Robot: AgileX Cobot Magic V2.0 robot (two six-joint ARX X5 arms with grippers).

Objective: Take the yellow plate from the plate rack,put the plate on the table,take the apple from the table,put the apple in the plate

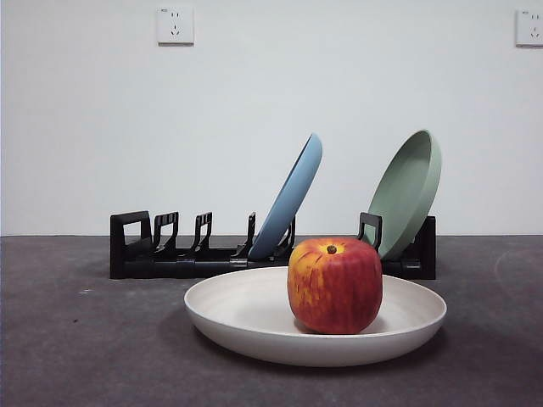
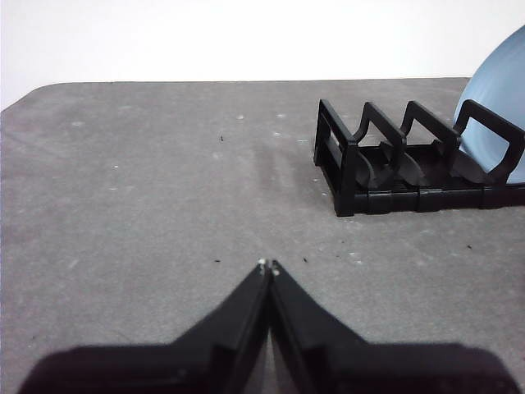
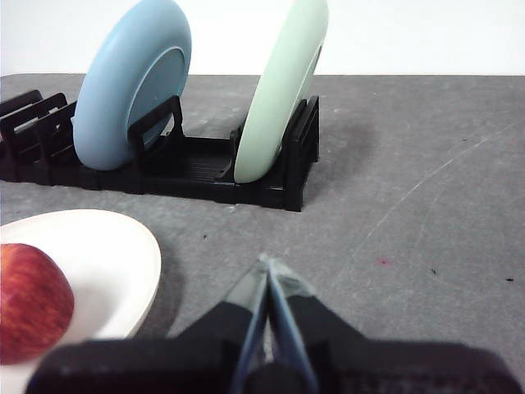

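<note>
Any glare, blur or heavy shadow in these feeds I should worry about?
Front view: even, soft light, sharp on the apple and the yellow plate, faint shadow beneath. Left wrist view: the left gripper is dark and blurred, the table evenly lit. Right wrist view: the right gripper is blurred up close; no glare.

Apple red, yellow-streaked – plate cream – rack black.

My feeds are evenly lit, soft and diffuse; the white wall reads bright without glare; a faint shadow sits under the yellow plate; in the right wrist view the right gripper is blurred; the rack stays sharp.
</note>
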